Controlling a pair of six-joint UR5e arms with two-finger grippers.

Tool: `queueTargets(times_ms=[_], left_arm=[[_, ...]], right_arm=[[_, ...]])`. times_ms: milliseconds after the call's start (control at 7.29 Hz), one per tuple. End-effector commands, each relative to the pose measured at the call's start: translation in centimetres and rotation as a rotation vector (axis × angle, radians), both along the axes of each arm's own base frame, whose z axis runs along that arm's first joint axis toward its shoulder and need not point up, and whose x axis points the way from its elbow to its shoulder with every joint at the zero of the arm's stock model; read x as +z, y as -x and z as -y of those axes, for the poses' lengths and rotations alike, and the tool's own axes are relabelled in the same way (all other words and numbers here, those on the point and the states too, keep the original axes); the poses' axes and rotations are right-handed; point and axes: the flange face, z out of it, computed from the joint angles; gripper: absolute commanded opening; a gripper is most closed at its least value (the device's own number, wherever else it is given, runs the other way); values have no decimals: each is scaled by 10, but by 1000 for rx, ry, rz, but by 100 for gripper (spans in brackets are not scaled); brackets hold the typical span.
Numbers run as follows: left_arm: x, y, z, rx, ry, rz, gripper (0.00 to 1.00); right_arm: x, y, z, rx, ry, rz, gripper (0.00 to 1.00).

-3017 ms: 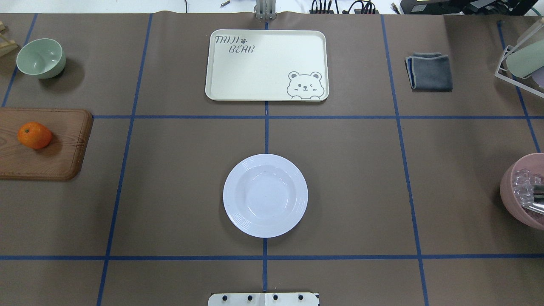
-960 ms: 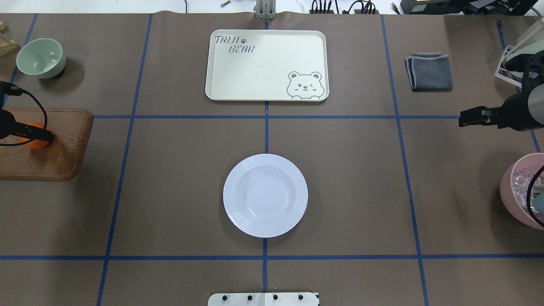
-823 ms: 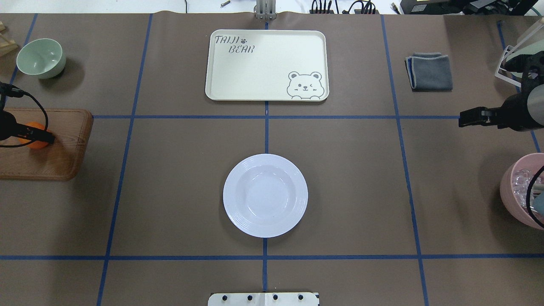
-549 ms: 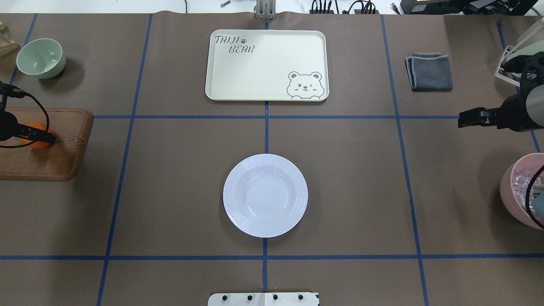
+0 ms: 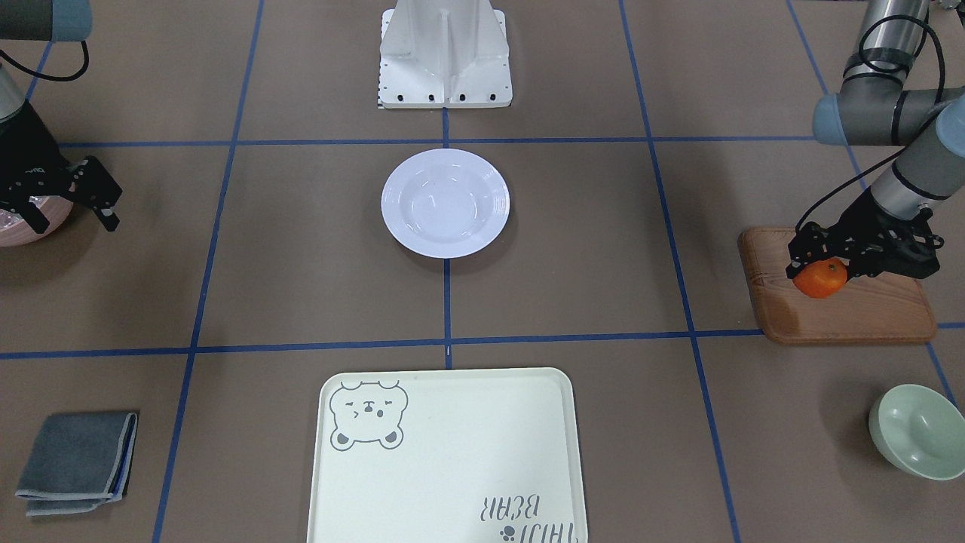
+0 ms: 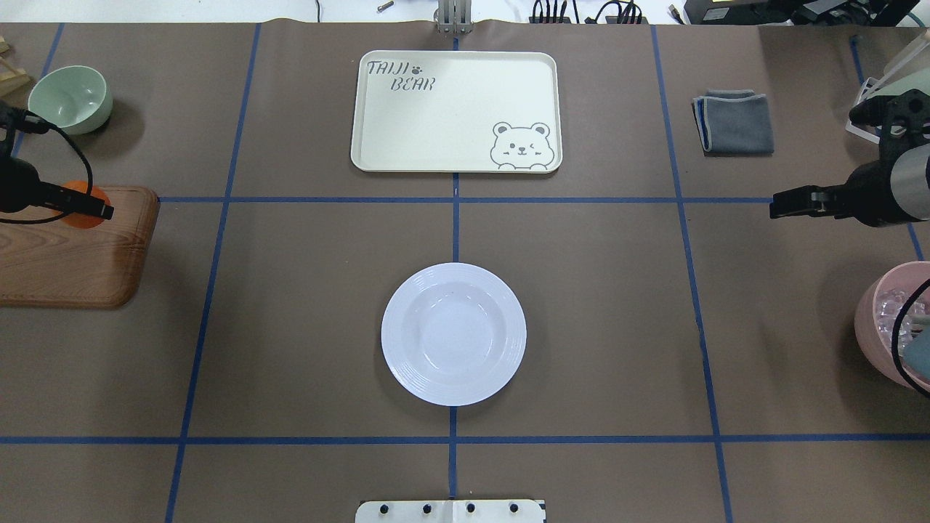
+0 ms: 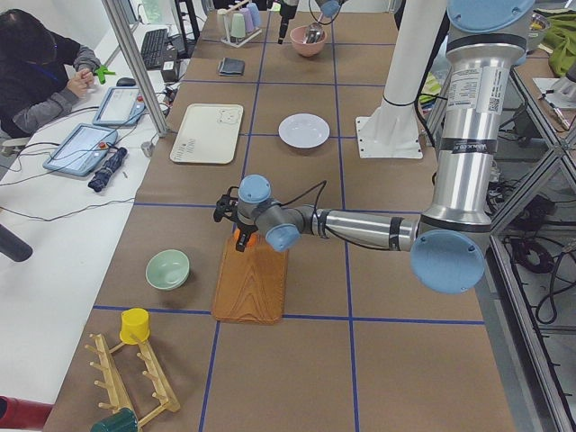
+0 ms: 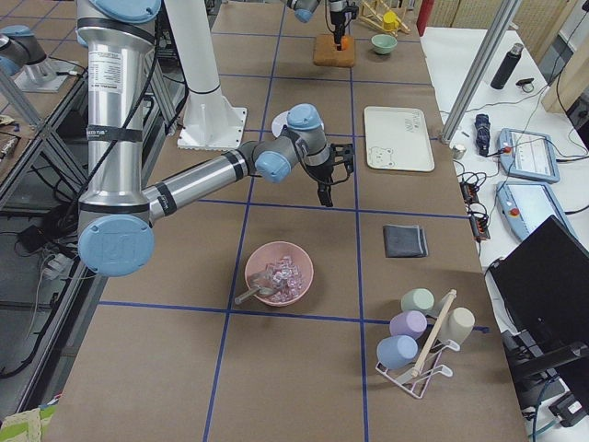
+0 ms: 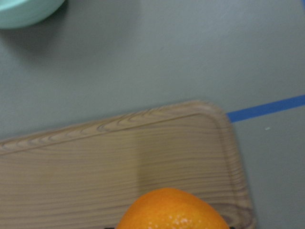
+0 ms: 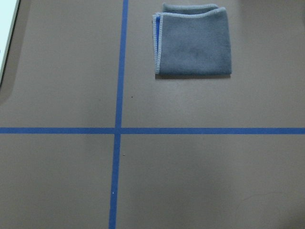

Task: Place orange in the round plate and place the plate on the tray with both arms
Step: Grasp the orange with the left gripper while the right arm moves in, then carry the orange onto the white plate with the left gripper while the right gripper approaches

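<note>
The orange (image 5: 820, 279) is held between the black fingers of my left gripper (image 5: 823, 265), just above the wooden board's far end (image 6: 65, 254). In the overhead view the orange (image 6: 89, 221) shows partly behind the left gripper (image 6: 87, 208), and it fills the bottom edge of the left wrist view (image 9: 172, 210). The round plate (image 6: 453, 334) lies empty at the table's centre, also seen as the plate (image 5: 445, 202) in the front view. Beyond it lies the empty tray (image 6: 454, 109). My right gripper (image 5: 74, 219) hovers open and empty far to the right, above bare table (image 6: 781, 205).
A mint-green bowl (image 6: 70, 98) stands behind the board. A pink bowl (image 6: 890, 327) with ice and a spoon sits at the right edge, near a cup rack (image 6: 883, 102). A folded grey cloth (image 6: 734, 122) lies at the right rear.
Both arms came in from the sides. The left gripper closed on the orange and has raised it off the board toward the far end. The right gripper moved well inward and down.
</note>
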Motion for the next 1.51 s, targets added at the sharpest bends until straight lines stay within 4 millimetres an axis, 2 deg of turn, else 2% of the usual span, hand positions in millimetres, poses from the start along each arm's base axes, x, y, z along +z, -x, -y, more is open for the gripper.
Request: queueTargets(times_ms=[0, 137, 274, 411, 549, 686, 823, 960, 1234, 1371], left_arm=[[-118, -21, 23, -88, 66, -12, 0], [-164, -71, 5, -70, 109, -41, 0], [-221, -130, -5, -102, 146, -82, 0], [-270, -200, -31, -115, 198, -78, 0], [-324, -249, -55, -142, 232, -63, 0], [-350, -276, -76, -142, 283, -66, 0], [-354, -296, -91, -155, 274, -58, 0], [-358, -322, -117, -146, 259, -50, 0], [-365, -369, -146, -166, 285, -36, 0], [-366, -386, -160, -163, 273, -26, 0]], right_arm=[[-25, 34, -13, -73, -132, 102, 100], [-47, 59, -13, -109, -198, 164, 100], [-62, 78, -19, -97, -149, 219, 100], [-84, 99, -22, -54, -62, 296, 100], [-97, 110, -26, 7, 50, 362, 100], [-101, 125, -35, 72, 107, 387, 99], [-100, 144, -46, 132, 138, 393, 98], [-110, 164, -59, 194, 190, 451, 98], [-117, 209, -108, 282, 196, 575, 97], [-119, 221, -125, 300, 196, 603, 97]])
